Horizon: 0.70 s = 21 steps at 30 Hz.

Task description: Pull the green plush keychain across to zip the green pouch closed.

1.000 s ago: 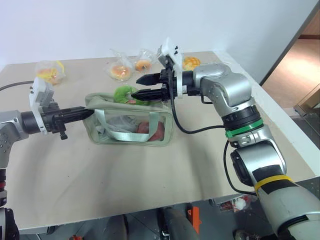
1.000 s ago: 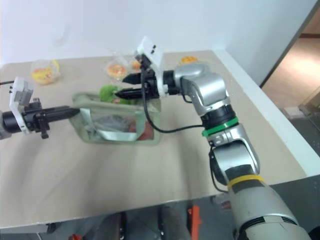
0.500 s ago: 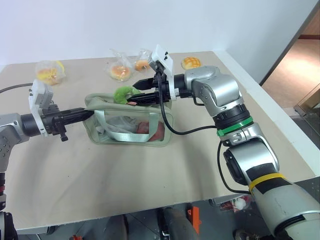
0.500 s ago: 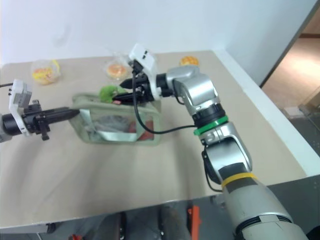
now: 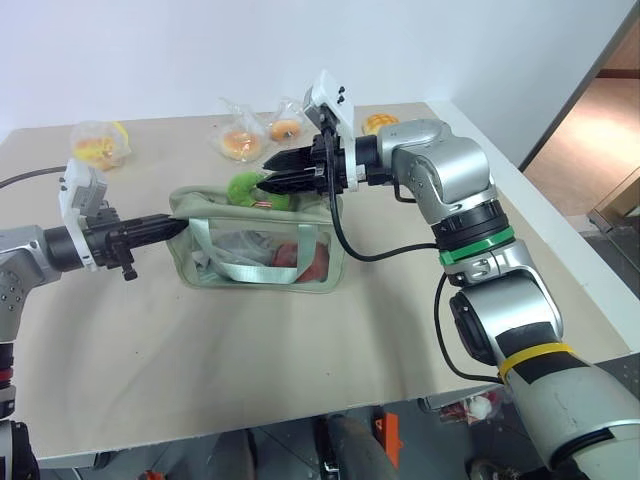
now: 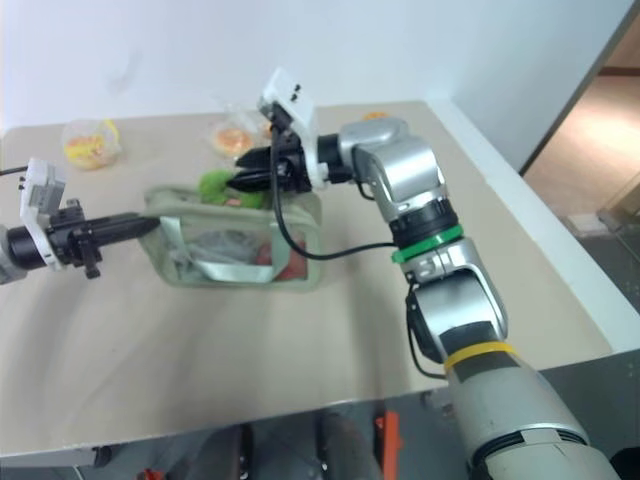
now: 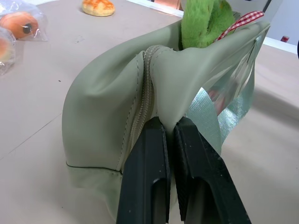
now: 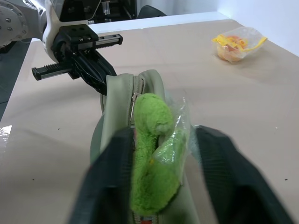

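Left gripper (image 7: 170, 140) pinches green pouch (image 5: 300, 275) end; right gripper (image 5: 268, 182) narrowing around green plush keychain (image 5: 245, 186). Grip firm, then pull straight along zipper.

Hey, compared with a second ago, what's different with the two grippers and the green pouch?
The right gripper has narrowed its jaws around the green plush keychain; whether it grips it firmly yet is unclear. The left gripper stays shut on the end of the green pouch, which has not moved on the table. The wrapped buns behind lie where they were.
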### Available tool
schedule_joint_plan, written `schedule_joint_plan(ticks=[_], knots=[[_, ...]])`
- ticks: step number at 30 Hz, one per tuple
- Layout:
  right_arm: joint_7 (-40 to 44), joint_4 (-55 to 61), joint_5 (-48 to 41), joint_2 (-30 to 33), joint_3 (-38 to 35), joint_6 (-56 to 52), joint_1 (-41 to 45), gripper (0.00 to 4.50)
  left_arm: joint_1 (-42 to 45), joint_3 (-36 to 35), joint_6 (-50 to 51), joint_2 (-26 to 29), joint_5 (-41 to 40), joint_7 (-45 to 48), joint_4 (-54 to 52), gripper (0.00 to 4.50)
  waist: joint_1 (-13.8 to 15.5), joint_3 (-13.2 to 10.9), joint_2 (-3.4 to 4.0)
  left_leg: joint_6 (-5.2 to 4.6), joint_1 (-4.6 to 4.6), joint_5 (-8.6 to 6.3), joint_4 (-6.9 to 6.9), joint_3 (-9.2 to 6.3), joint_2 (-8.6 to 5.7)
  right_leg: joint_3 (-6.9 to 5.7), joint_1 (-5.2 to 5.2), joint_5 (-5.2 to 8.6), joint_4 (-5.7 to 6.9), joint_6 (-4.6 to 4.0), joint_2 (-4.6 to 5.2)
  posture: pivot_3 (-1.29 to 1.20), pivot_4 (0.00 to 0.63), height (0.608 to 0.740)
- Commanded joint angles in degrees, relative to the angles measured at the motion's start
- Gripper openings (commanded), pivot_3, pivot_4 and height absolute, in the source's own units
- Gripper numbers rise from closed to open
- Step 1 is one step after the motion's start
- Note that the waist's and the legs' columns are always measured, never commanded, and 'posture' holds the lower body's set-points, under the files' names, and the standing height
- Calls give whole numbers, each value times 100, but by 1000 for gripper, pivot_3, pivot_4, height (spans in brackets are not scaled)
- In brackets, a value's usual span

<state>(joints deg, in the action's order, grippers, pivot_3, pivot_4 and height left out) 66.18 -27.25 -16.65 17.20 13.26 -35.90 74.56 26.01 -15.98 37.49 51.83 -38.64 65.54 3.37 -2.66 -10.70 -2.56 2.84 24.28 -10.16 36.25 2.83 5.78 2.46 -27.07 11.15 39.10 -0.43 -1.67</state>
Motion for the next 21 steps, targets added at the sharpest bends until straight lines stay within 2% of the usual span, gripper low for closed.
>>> schedule_joint_plan(ticks=[1,2,3,12,15,20,21], knots=[[-22,145,-75,-38,-196,9,91,519,54,57,14,-4,33,13,-4,0,0,0,0,0,0,0,0,0,0,0,0,0,0,0,0,0,150,740],[-32,144,-66,-46,-191,18,78,137,55,55,18,0,28,16,-9,0,0,0,0,0,0,0,0,1,0,1,0,0,0,1,1,0,150,740],[-38,145,-60,-51,-188,25,69,46,55,56,16,3,29,19,-10,0,0,0,0,0,0,0,0,1,0,1,0,0,0,1,1,0,150,740],[-92,35,56,-65,-137,117,81,46,10,22,22,-2,18,-16,-55,0,0,0,0,0,1,0,0,0,0,0,0,0,0,0,0,0,150,740],[-74,7,-35,-21,-289,51,183,848,-12,7,21,-10,12,-30,-61,0,1,0,0,0,1,0,0,1,0,0,0,0,0,0,1,0,150,740],[218,167,-137,173,-330,-87,249,2630,-4,13,7,-28,20,-42,-30,0,1,0,0,0,1,0,0,1,0,0,0,0,0,0,1,0,150,740],[372,269,-207,231,-328,-145,218,2793,6,22,4,-35,25,-45,-19,0,2,0,0,0,1,0,0,1,0,1,0,0,0,0,1,0,150,740]])
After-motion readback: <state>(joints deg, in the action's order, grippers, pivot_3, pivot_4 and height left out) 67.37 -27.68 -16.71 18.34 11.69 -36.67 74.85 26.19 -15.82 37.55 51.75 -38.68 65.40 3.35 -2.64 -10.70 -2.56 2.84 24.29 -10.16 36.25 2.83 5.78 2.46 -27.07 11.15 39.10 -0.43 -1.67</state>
